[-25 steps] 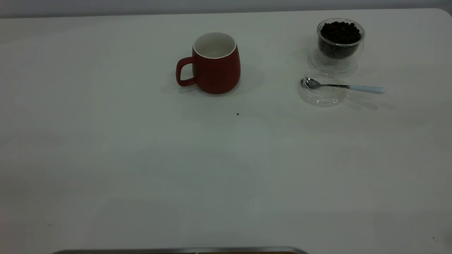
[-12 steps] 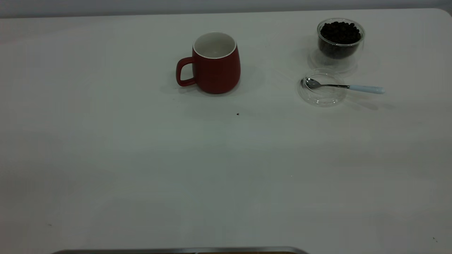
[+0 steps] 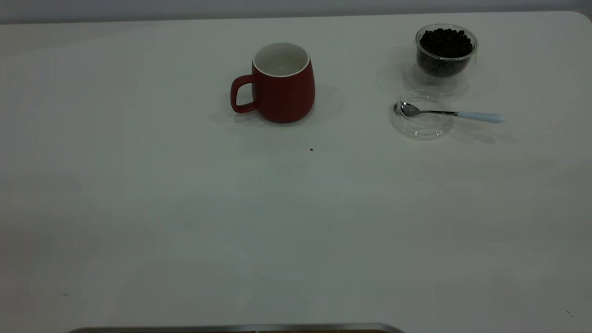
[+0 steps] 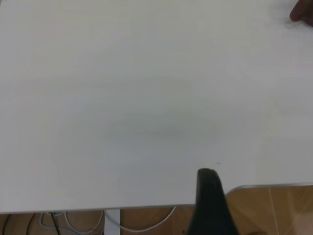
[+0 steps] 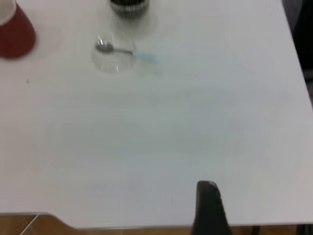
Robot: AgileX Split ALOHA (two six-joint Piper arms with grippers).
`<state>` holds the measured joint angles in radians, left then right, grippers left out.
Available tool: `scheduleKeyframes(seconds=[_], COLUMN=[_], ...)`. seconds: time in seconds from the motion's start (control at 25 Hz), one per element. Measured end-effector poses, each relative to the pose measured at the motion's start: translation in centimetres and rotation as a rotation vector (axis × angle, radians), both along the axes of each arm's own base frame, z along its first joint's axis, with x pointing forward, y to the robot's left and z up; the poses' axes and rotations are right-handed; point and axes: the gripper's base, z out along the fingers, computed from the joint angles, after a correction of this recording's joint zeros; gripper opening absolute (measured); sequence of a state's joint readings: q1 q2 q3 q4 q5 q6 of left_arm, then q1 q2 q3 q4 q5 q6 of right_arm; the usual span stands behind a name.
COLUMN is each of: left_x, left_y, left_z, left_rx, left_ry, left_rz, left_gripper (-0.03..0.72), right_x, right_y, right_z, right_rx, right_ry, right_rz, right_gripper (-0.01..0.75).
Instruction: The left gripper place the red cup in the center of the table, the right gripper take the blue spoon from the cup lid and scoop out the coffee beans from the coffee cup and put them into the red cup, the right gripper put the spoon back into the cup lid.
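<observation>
Broad white table [image 3: 296, 222] filling nearly the whole exterior view, with a rounded corner at the far right and a tiny dark speck [image 3: 311, 149] just in front of the mug. Neither arm within the exterior view.

Red cup [image 3: 282, 83] upright toward the far middle of the table, handle turned to the left, white inside showing; only an edge of it [image 4: 303, 13] caught in the left wrist view, a slice [image 5: 14, 32] in the right wrist view.

Coffee cup [image 3: 445, 58] upright at the far right, well apart from the red cup, heaped with coffee beans [image 3: 446, 42].

Cup lid [image 3: 422, 115] flat on the table just in front of the coffee cup, seen again [image 5: 112, 56] in the right wrist view.

Blue spoon [image 3: 451, 113] lying across the lid, bowl inside the rim, pale handle sticking out to the right over the table.

Left gripper [image 4: 209, 205] over bare table near its front edge; right gripper [image 5: 209, 208] likewise, well short of the lid. Only one dark finger of each visible, so cannot tell whether the jaws are released or clenched.
</observation>
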<state>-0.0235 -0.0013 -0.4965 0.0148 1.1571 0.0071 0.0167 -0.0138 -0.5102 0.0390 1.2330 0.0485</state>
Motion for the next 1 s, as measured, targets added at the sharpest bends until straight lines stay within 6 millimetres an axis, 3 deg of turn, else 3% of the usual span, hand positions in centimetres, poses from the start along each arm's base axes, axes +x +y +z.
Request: scheduleKeyframes(seconds=[1.0], left_x=[0.00], left_y=[0.00], left_z=[0.00], left_rx=[0.001], left_ry=[0.000], left_rz=[-0.001], left_gripper=[0.587], right_x=[-0.06], right_y=[-0.01], right_z=[-0.01], right_rx=[0.006], right_ry=[-0.002], right_rz=[0.037], right_gripper=[0.563])
